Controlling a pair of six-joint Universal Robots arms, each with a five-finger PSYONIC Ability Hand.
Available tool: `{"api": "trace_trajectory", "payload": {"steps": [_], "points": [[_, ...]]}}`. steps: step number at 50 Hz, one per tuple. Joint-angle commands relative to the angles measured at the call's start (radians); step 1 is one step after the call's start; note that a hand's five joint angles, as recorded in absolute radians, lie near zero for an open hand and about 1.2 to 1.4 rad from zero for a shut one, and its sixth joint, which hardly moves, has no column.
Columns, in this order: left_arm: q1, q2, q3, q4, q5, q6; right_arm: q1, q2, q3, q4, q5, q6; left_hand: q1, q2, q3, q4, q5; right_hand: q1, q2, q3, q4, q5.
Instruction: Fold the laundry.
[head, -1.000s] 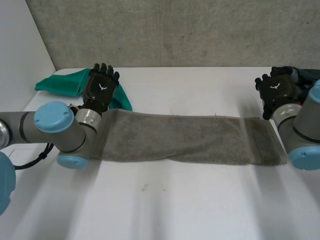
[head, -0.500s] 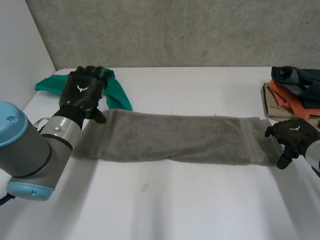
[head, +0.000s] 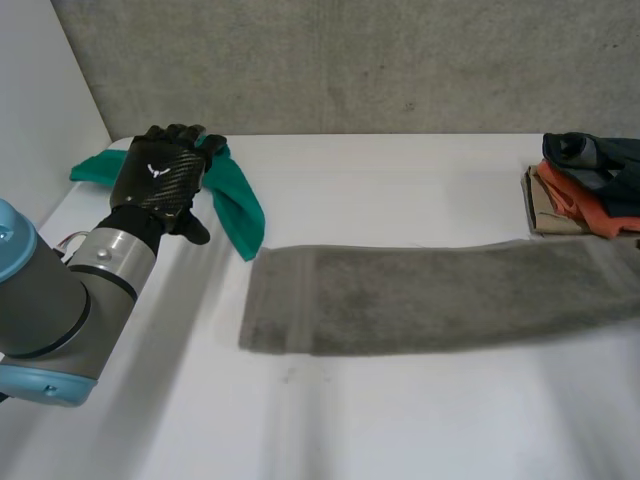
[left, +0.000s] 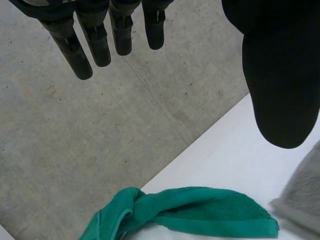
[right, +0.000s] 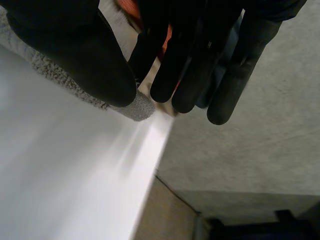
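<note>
Head view first: the left hand (head: 163, 180) is up over the back-left part of the white table (head: 400, 420), hovering above a green cloth (head: 238, 205) that lies crumpled near that corner. Its arm (head: 50, 300) reaches in from the near left. The grey towel (head: 420, 295) is stretched long across the middle of the table. One short end lies just beside the green cloth's near tip, and whether they touch I cannot tell; the other end runs off at the right. At the back right sits a pile of clothes (head: 585, 195), dark blue on orange on beige, just behind the towel's far edge. From up here we get the back of the left hand, so the palm side is hidden.

Over to the left wrist view, and that settles it: fingers (left: 97, 40) straight and relaxed, thumb (left: 280, 85) well apart from them, nothing held. Beyond the fingertips lies the green cloth (left: 200, 215) on the table, with a corner of the grey towel (left: 305, 200) just beside it and clear of the hand. The concrete wall (left: 75, 140) stands behind.

Now the right wrist view, and here's the right hand (right: 70, 45): thumb down on a corner of the grey towel (right: 137, 107), fingers (right: 192, 75) closed in on the other side, pinching the cloth close to the table's edge. Orange and beige from the pile peek between the thumb and fingers
</note>
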Motion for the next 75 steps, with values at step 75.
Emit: {"api": "trace_trajectory", "payload": {"steps": [75], "points": [[-0.142, 0.051, 0.042, -0.027, -0.018, -0.01, 1.126, 0.248, -0.171, -0.162, -0.014, 0.279, -0.002, -0.016, -0.021, -0.01, -0.012, -0.94, -1.004, -1.016, -1.022, -0.993]]}}
